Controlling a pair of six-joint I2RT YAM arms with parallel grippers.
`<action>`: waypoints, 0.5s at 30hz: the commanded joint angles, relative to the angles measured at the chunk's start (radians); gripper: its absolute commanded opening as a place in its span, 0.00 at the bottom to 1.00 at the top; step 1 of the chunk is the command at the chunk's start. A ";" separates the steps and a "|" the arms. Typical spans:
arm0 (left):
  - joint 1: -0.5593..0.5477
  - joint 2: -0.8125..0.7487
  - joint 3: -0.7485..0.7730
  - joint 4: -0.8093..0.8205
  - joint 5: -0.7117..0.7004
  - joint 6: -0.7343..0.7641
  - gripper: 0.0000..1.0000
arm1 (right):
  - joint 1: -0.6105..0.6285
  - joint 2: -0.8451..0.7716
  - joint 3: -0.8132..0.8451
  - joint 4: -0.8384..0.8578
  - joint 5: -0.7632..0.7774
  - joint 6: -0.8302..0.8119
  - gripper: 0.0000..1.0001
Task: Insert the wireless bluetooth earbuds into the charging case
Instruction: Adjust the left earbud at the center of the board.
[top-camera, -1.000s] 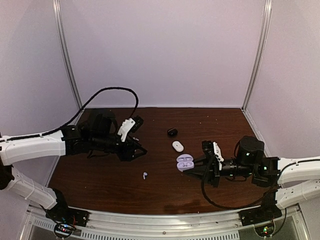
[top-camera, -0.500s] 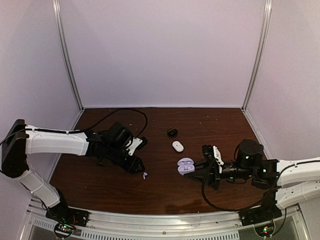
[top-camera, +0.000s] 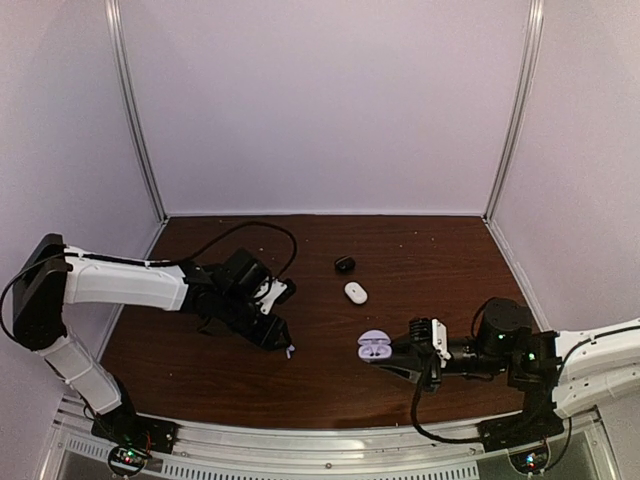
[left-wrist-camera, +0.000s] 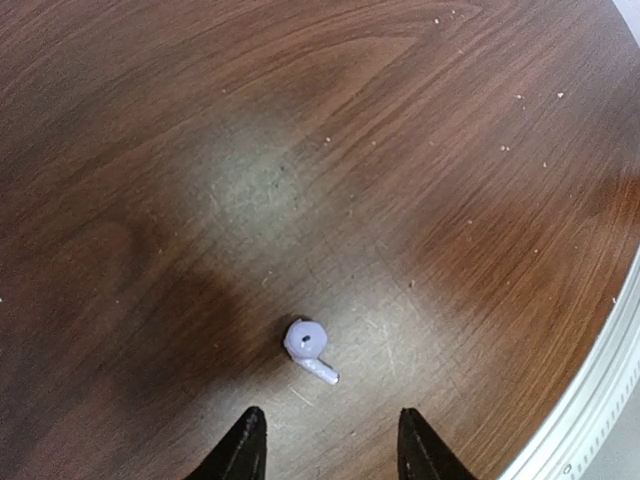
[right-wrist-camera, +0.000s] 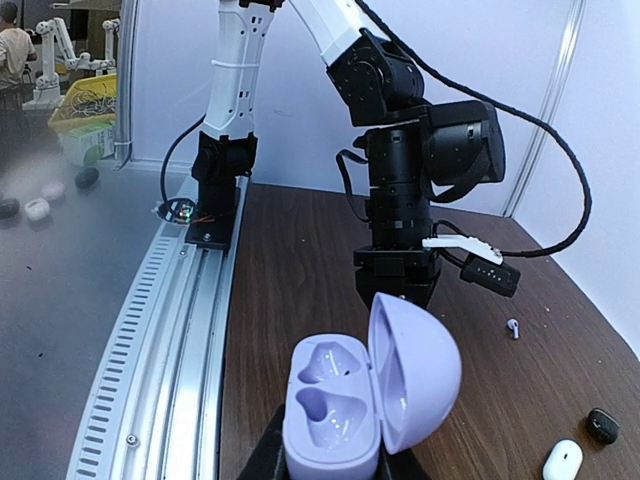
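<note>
A pale lavender earbud (left-wrist-camera: 308, 345) with a short stem lies on the brown table, also seen from above (top-camera: 290, 351) and in the right wrist view (right-wrist-camera: 514, 328). My left gripper (left-wrist-camera: 330, 450) is open and empty, its two black fingertips just short of the earbud, one on each side. From above it (top-camera: 278, 336) hangs close over the bud. My right gripper (right-wrist-camera: 335, 465) is shut on a lavender charging case (right-wrist-camera: 365, 405) with its lid open and both sockets empty. From above, the case (top-camera: 373, 346) is held at the table's centre right, in front of the right gripper (top-camera: 392, 355).
A white pebble-like case (top-camera: 355, 292) and a black one (top-camera: 344, 264) lie at the table's middle back, also in the right wrist view (right-wrist-camera: 562, 461) (right-wrist-camera: 602, 424). A ridged aluminium rail (top-camera: 330, 450) runs along the near edge. A black cable (top-camera: 250, 228) loops behind the left arm.
My left gripper has swung forward and down to the lavender earbud. My right gripper has carried the open case a little nearer the front edge.
</note>
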 joint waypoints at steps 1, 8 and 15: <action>0.002 0.035 0.050 0.007 -0.015 -0.009 0.48 | 0.025 -0.023 -0.006 0.000 0.106 -0.067 0.00; -0.011 0.074 0.093 -0.038 -0.079 0.007 0.55 | 0.035 -0.027 -0.003 -0.010 0.120 -0.067 0.00; -0.040 0.127 0.124 -0.067 -0.129 0.017 0.58 | 0.035 -0.022 0.005 -0.024 0.124 -0.053 0.00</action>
